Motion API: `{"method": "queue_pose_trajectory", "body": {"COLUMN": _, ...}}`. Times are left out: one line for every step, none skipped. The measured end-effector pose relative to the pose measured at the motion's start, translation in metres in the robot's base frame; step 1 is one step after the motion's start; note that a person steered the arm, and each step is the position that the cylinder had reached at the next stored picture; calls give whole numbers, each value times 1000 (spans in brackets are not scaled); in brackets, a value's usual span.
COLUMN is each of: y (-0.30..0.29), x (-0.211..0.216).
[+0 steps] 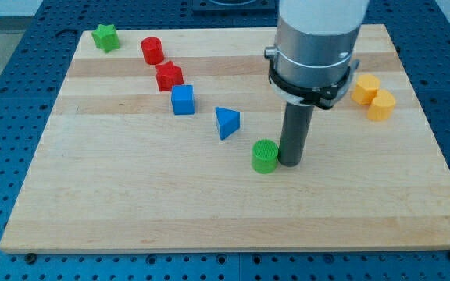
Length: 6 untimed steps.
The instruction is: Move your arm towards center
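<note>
My tip (290,162) rests on the wooden board (131,203), right of its middle. It stands just to the right of a green cylinder (265,156), touching or nearly touching it. A blue triangular block (226,122) lies up and left of the cylinder. A blue cube (183,100) sits further left. The arm's grey body rises above the tip to the view's top.
A red star-like block (169,76) and a red cylinder (152,50) lie at the upper left. A green star block (106,37) sits at the top left corner. Two yellow blocks (373,97) lie at the right, touching each other.
</note>
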State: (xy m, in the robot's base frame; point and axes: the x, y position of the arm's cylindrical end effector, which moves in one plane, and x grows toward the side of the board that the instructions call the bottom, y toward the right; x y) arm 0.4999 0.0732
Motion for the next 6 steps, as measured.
{"method": "queue_pose_trajectory", "body": {"y": 0, "x": 11}}
{"method": "queue_pose_trajectory", "body": {"y": -16, "x": 13}}
{"method": "queue_pose_trajectory", "body": {"y": -17, "x": 17}}
{"method": "queue_pose_trajectory", "body": {"y": 17, "x": 29}}
{"method": "queue_pose_trajectory", "body": {"y": 25, "x": 4}}
{"method": "queue_pose_trajectory", "body": {"y": 25, "x": -44}}
